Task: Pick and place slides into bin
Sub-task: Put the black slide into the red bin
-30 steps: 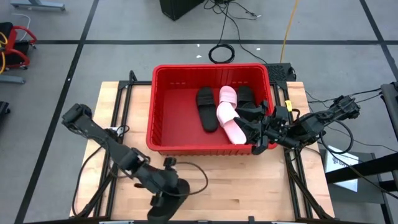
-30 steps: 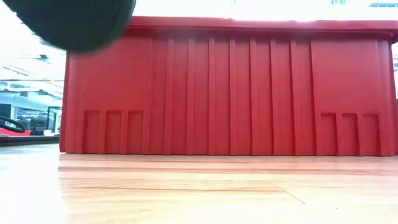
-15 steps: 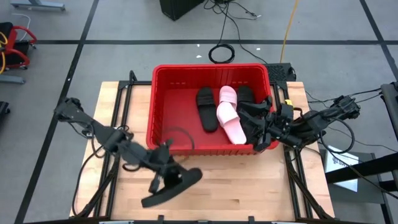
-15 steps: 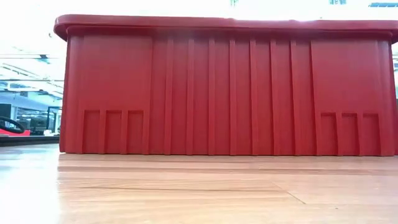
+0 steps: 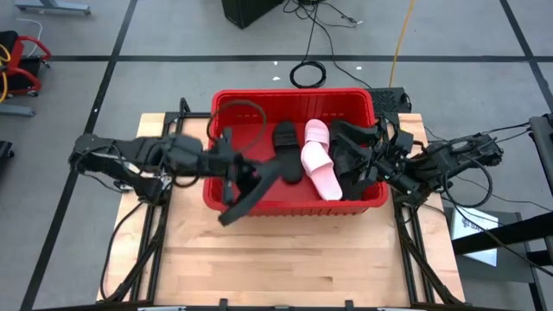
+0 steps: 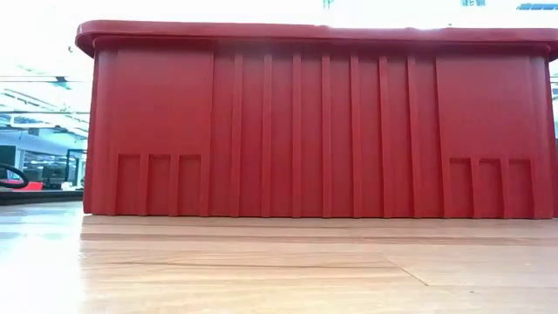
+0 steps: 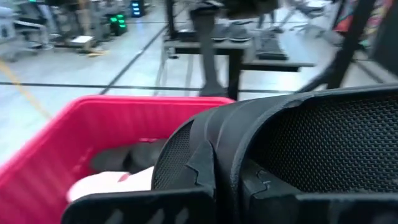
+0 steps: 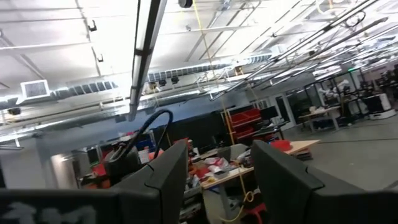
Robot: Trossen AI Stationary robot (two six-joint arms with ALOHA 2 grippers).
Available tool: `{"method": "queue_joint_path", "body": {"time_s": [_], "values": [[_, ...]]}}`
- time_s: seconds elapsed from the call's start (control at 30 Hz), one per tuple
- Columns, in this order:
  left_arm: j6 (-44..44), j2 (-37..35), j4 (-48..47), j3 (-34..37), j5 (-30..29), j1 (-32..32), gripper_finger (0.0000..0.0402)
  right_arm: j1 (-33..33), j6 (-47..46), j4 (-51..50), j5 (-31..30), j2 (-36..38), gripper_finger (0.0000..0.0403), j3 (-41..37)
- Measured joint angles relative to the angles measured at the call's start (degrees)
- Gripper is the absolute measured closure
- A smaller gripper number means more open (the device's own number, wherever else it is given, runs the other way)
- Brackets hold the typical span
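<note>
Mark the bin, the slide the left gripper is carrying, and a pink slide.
bin (image 5: pixel 294 93): high view, far rim.
black slide (image 5: pixel 251 192): high view, sole, carried over the bin's near wall.
pink slide (image 5: pixel 322 179): high view, footbed, inside the bin.

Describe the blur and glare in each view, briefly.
High view: evenly lit and sharp, except the black slide in the left gripper, slightly smeared over the bin. Low view: the bin wall is sharp, the near tabletop soft, and the background above and left is washed out white. Left wrist view: the slide up close looks soft. Right wrist view: bright ceiling light strips glare.
</note>
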State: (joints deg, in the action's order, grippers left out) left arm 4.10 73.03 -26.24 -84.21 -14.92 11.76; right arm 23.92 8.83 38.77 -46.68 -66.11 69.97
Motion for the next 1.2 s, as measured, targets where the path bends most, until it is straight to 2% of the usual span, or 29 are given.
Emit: {"method": "queue_joint_path", "body": {"time_s": [0.27,0.4,0.63,0.87,0.97,1.2], "values": [[-5.06,0.56,-6.57,-0.17,-0.2,-9.96,0.0397,-2.21,1.35,-0.08,-0.01,0.69,0.0234,0.0],[-8.37,3.21,-9.82,-0.09,-0.11,-13.95,0.0397,-3.92,1.54,-0.5,-0.02,0.96,0.0234,0.0],[-15.41,10.14,-9.81,-0.11,-0.11,-19.05,0.0397,-6.66,1.21,-2.27,-0.04,1.89,0.0234,0.0],[-21.81,18.37,-9.96,-0.11,0.03,-22.64,0.0394,-7.51,1.1,-3.0,-0.11,2.69,0.0234,0.0],[-23.75,22.07,-10.02,-0.09,0.17,-23.39,0.0398,-7.45,1.1,-3.87,-2.27,2.95,0.0234,0.0],[-24.66,28.68,-7.09,-0.09,5.28,-22.87,0.0392,-7.45,-0.9,-6.72,-3.17,3.46,0.0234,0.0]]}}
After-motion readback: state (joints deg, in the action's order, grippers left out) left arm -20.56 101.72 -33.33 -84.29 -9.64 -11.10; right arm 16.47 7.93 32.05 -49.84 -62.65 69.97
